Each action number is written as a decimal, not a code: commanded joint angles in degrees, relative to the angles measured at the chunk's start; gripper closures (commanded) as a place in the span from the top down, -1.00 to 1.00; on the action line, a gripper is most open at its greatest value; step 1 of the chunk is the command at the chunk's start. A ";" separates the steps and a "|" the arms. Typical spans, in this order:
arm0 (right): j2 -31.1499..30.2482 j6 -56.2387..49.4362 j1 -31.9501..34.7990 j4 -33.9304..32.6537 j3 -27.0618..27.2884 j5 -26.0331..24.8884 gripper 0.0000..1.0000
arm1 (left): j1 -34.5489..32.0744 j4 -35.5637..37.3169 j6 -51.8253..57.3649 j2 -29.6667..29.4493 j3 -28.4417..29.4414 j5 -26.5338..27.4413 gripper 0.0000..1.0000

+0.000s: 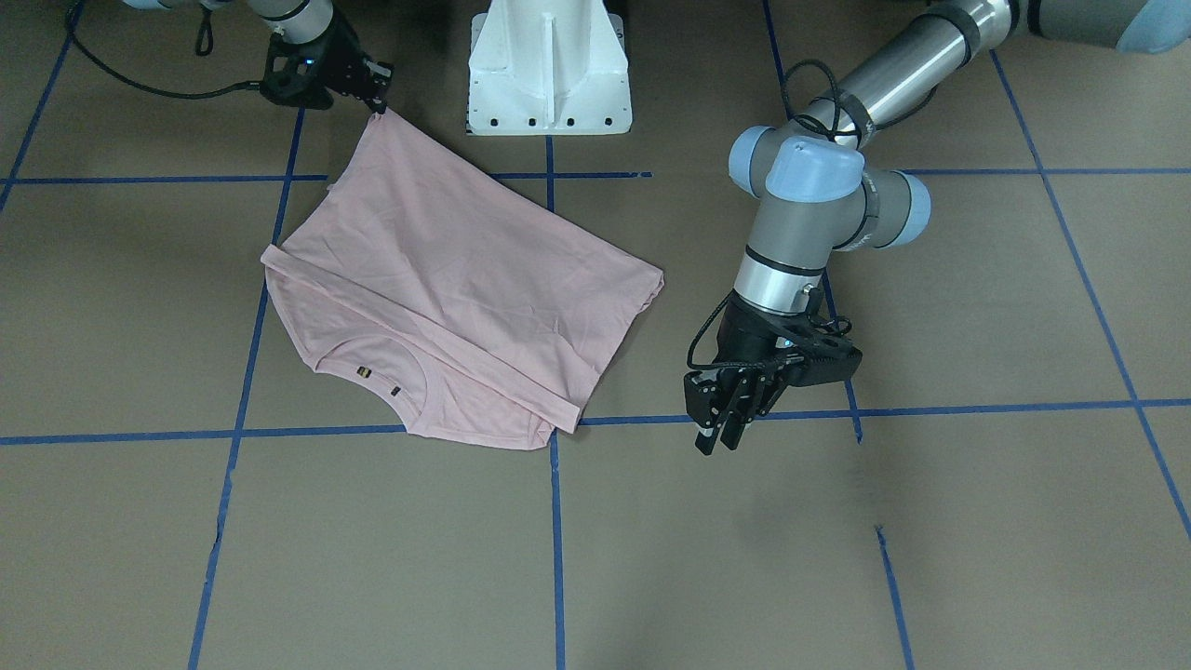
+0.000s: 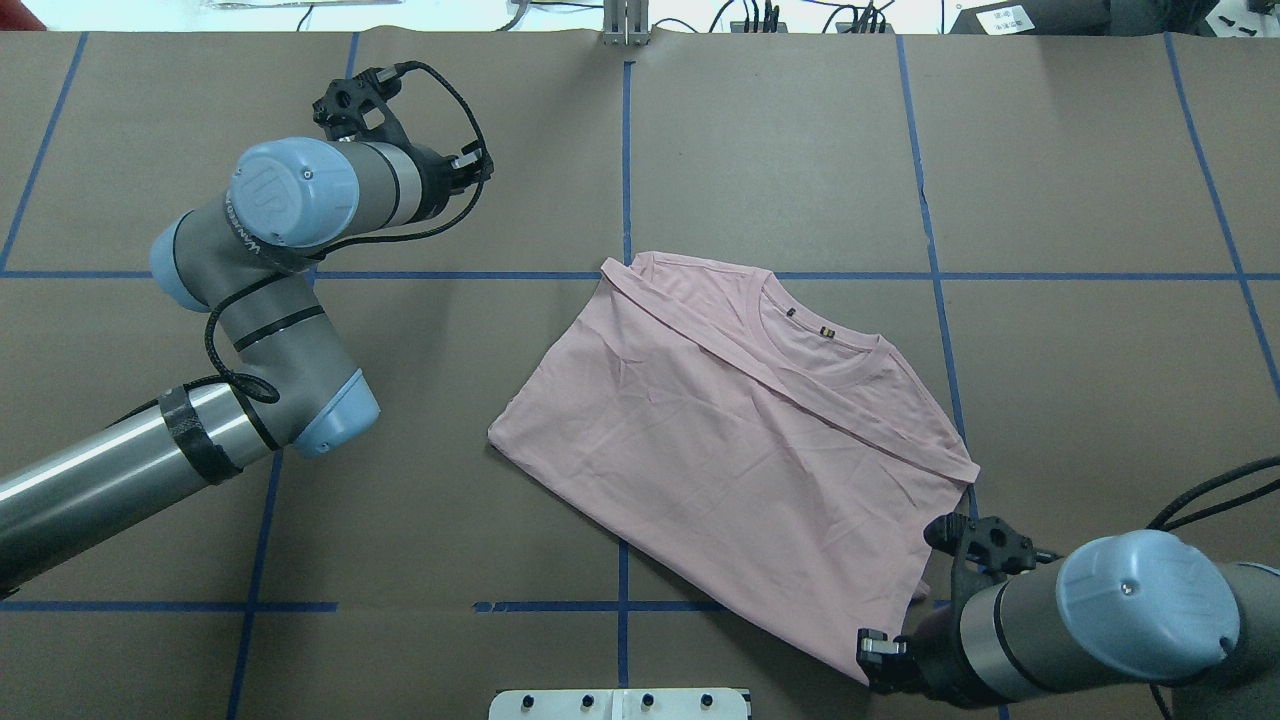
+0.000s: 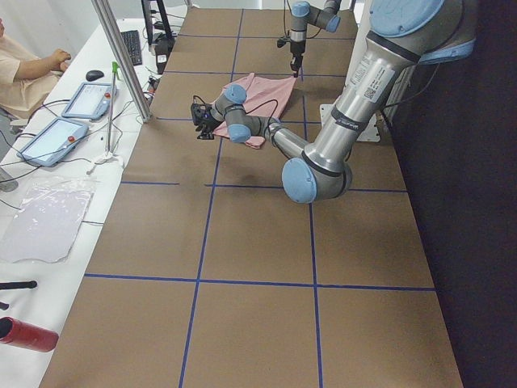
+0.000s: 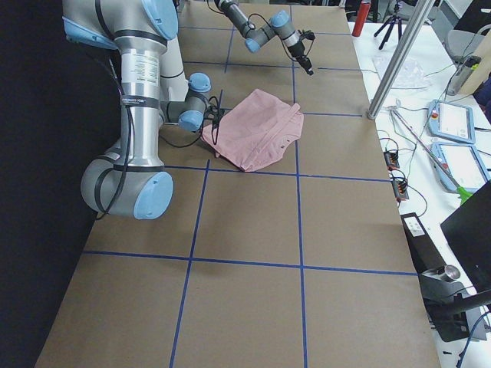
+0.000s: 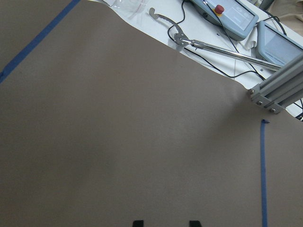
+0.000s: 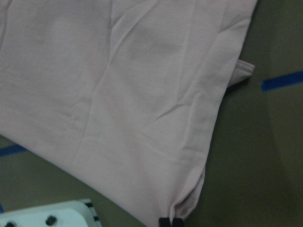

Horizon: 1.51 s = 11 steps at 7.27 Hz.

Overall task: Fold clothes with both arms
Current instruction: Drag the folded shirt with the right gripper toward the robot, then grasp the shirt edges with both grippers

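Overhead exterior shows one pale pink T-shirt [image 2: 720, 440] lying on the brown counter [image 2: 760, 150], doubled over itself into a rough slanted oblong. Its long axis runs on a diagonal, from the far side near the counter's middle down to the near side by the robot's right arm. The right hand [image 1: 377, 98] is at that near end. Its fingertips [image 6: 164, 221] are pinched together on the very corner of the cloth, so it grips the T-shirt there, close to the white pedestal base [image 1: 549, 70]. The left hand [image 1: 718, 435] is well apart from the garment, out over bare counter on the robot's left and farther from the base. Its wrist view shows mostly brown paper, and its two fingertips [image 5: 137, 223] stand apart, so it is open and holds nothing. From that hand the T-shirt lies toward the robot's right and back toward the base. The cloth nearest to it is the far-left edge of the oblong, not the corner already held. I judge that the coming move turns on this gap: the right arm is on the cloth, and the left has to cross to its own side of the diagonal before both can lift together. By count: one T-shirt, two arms, two hands, one base.
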 commanded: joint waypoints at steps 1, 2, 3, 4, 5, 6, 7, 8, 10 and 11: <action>-0.10 0.00 -6.51 -0.03 0.52 -0.13 -0.91 | 1.30 0.10 -5.06 0.00 -3.56 -7.50 -0.13; -0.10 0.00 -6.80 -0.81 0.09 -0.14 -0.01 | 1.39 0.71 -7.87 0.44 -5.31 -11.05 -0.12; 1.20 0.09 -5.76 -2.82 0.35 -0.49 0.99 | 2.00 0.71 -10.51 2.79 -7.77 -11.78 -0.09; 3.13 0.01 -3.92 -3.36 0.35 -0.23 1.00 | 2.96 0.80 -10.62 5.68 -10.93 -12.39 -0.08; 3.50 0.00 -3.64 -3.20 0.26 0.12 1.00 | 4.54 0.89 -12.02 6.93 -13.31 -12.49 -0.07; 5.59 0.00 -2.94 -2.67 0.00 0.12 1.00 | 6.64 4.02 -12.47 6.94 -14.11 -12.40 -0.07; 8.57 0.00 0.46 -2.58 -1.48 -0.49 1.00 | 8.67 9.01 -12.56 8.08 -16.30 -12.40 -0.07; 12.60 -0.17 6.06 -2.67 -3.67 0.12 1.00 | 11.47 13.76 -12.65 9.04 -19.36 -12.40 0.04; 13.43 -0.61 9.88 -2.58 -5.19 -0.14 1.00 | 15.35 18.29 -12.73 9.84 -19.14 -12.14 0.24; 13.43 -0.70 10.94 -2.49 -5.36 -0.31 1.00 | 16.32 18.55 -12.73 9.93 -18.87 -12.05 0.24</action>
